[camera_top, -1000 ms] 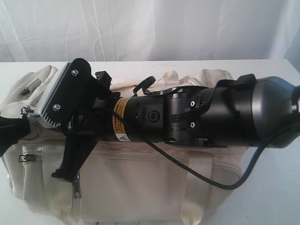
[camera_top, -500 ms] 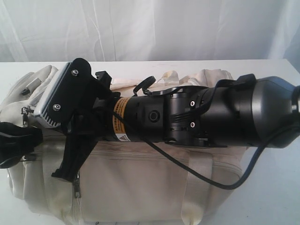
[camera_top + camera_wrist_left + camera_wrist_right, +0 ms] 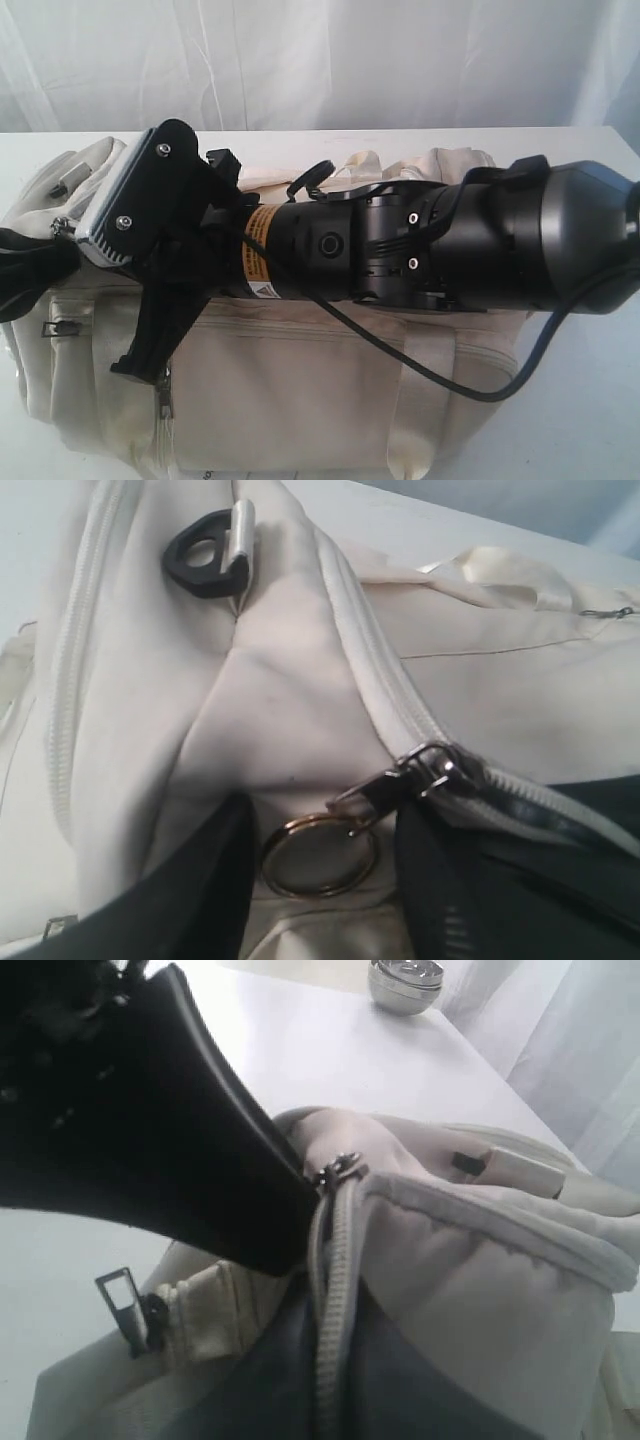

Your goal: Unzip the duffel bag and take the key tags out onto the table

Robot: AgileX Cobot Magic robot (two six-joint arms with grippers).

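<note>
Cream fabric duffel bag (image 3: pixel 300 400) looks partly unzipped; left claw (image 3: pixel 320 830) gapes around brass zipper ring (image 3: pixel 318 855), ungripped; right claw (image 3: pixel 150 330) shut; key tags unseen.

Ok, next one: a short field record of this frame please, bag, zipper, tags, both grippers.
duffel bag: lying on the table
left gripper: open, fingers either side of the zipper pull ring
right gripper: reaching across the bag, one finger by a zipper slider; shut
key tags: none visible in any view
</note>
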